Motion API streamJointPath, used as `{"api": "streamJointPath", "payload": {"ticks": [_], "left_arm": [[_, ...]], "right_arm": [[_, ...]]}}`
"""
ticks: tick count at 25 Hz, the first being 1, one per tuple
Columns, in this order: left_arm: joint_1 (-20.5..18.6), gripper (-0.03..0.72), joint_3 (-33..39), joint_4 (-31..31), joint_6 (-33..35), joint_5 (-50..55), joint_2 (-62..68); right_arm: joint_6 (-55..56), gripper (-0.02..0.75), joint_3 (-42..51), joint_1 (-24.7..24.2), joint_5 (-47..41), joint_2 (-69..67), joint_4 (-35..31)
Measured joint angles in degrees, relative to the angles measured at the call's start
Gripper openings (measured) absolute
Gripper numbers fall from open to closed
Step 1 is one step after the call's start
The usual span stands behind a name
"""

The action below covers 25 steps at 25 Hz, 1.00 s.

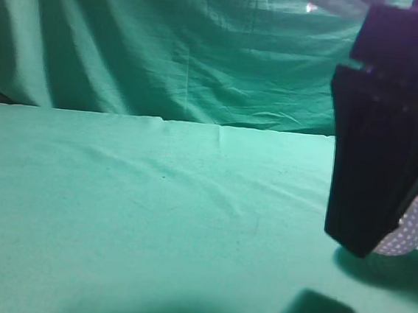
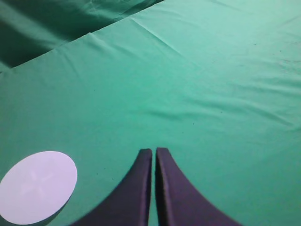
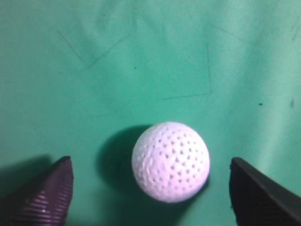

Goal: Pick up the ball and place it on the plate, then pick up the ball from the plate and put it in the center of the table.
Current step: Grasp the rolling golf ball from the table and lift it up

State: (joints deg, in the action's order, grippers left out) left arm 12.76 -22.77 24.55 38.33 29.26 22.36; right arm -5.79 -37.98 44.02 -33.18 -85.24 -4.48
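Now, bearing: golf ball (image 3: 170, 161) centred between right pincer (image 3: 150, 190) fingers, on green desk (image 1: 151, 217) at right side
Nearer arm: right, directly over ball
Right pincer: spread wide, both fingers clear of ball, gripping nothing
Left pincer (image 2: 154, 155): closed, empty, near white plate (image 2: 36, 186)

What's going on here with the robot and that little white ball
The right gripper is open and down at the table, with the dimpled white ball lying on the green cloth between its two fingers, neither touching it. The ball has not been lifted. The left gripper is shut and empty, hanging above bare cloth, with the round white plate lying off to its side. The plate holds nothing.
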Motion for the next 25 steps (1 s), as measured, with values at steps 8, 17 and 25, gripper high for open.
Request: {"api": "streamJointPath", "payload": {"ticks": [8,17,25], "left_arm": [[0.0,0.0,0.0,0.0,0.0,0.0,0.0],[0.0,0.0,0.0,0.0,0.0,0.0,0.0],[0.0,0.0,0.0,0.0,0.0,0.0,0.0]], "right_arm": [[0.1,0.531,-5.0,0.0,0.7,-5.7,0.6],[3.0,0.402,-7.8,0.0,-7.8,-6.8,6.4],[5.9,0.317,-8.0,0.0,-10.3,-6.8,8.9]]}}
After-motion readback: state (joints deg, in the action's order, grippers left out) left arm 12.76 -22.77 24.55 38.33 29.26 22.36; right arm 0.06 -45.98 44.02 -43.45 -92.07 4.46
